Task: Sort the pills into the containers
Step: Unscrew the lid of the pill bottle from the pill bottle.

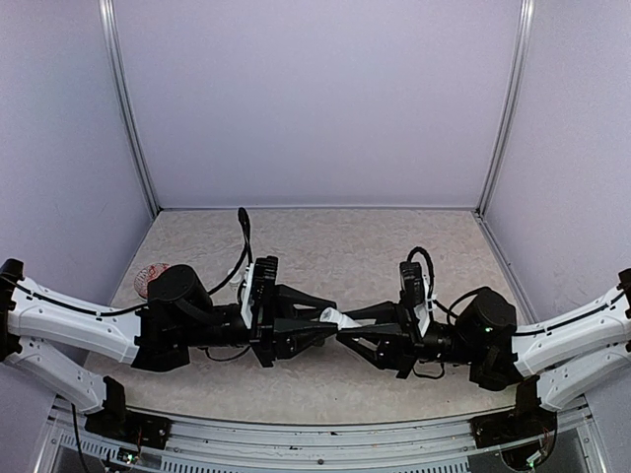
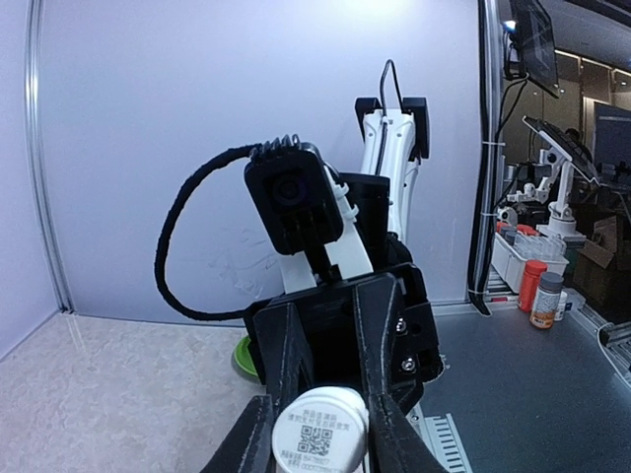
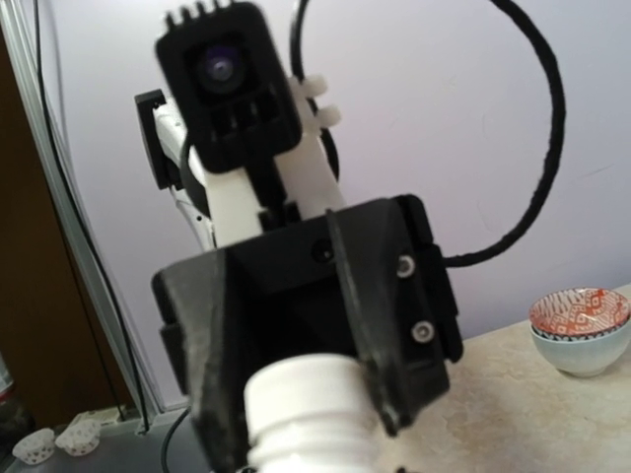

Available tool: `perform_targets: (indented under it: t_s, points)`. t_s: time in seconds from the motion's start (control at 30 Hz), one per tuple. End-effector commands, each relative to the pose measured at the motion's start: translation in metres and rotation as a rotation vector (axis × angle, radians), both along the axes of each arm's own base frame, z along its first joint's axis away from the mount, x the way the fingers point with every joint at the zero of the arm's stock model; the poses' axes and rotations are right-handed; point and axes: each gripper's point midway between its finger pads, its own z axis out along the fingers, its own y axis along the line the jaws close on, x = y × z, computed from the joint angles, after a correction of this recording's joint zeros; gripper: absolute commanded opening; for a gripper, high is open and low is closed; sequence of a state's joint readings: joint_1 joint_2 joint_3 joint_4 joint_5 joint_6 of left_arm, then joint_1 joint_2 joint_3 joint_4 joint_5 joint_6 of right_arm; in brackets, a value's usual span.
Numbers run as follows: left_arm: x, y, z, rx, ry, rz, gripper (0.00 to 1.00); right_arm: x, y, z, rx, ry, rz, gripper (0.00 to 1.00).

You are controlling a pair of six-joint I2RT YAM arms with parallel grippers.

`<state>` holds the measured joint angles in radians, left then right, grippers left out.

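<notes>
**Item: pill bottle** (image 1: pixel 340 318) — white, held level at the centre of the top view, raised above the table (image 1: pixel 325 246), with one end in each gripper. Its flat labelled end, printed with a square code, sits at the bottom centre of the left wrist view. Its ribbed end, which we take to be the body, sits at the bottom centre of the right wrist view.

**Right gripper** (image 1: pixel 357 325): reaches in from the right of the frame, jaws clamped tight on the ribbed end.

**Left gripper** (image 1: pixel 325 320): fingers lie against both sides of the labelled end and, as far as we can see, are closed on it. We cannot tell how firmly.

**Purpose of the hold, in our judgement:** the arms meet nose to nose so one can steady the body while the other turns the cap — the bottle must be opened before any pill can be sorted.

**Containers:** a red-patterned bowl (image 1: pixel 153 277) stands at the left edge of the table, well apart from the grippers. In the right wrist view it is nested in a paler bowl (image 3: pixel 582 355).

**Pills:** none in view.
</notes>
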<state>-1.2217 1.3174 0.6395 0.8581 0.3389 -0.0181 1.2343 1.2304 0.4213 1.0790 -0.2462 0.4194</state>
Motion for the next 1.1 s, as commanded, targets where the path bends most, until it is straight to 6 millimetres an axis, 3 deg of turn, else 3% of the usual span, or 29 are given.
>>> perform_targets:
  t_s: [0.0, 0.57, 0.83, 1.07]
  points:
    - [0.005, -0.007, 0.007, 0.016, 0.098, 0.007, 0.29, 0.01, -0.009, 0.006, 0.008, -0.037, -0.083, 0.13]
    - [0.056, 0.0, -0.01, 0.039, 0.557, 0.264, 0.25, 0.028, -0.018, 0.006, -0.109, -0.305, -0.266, 0.13]
    - [0.068, 0.008, -0.016, 0.031, 0.656, 0.343, 0.25, 0.036, -0.03, 0.01, -0.113, -0.359, -0.351, 0.12]
    - [0.09, 0.038, -0.053, 0.113, 0.607, 0.544, 0.25, 0.031, -0.041, 0.014, -0.07, -0.358, -0.354, 0.12]
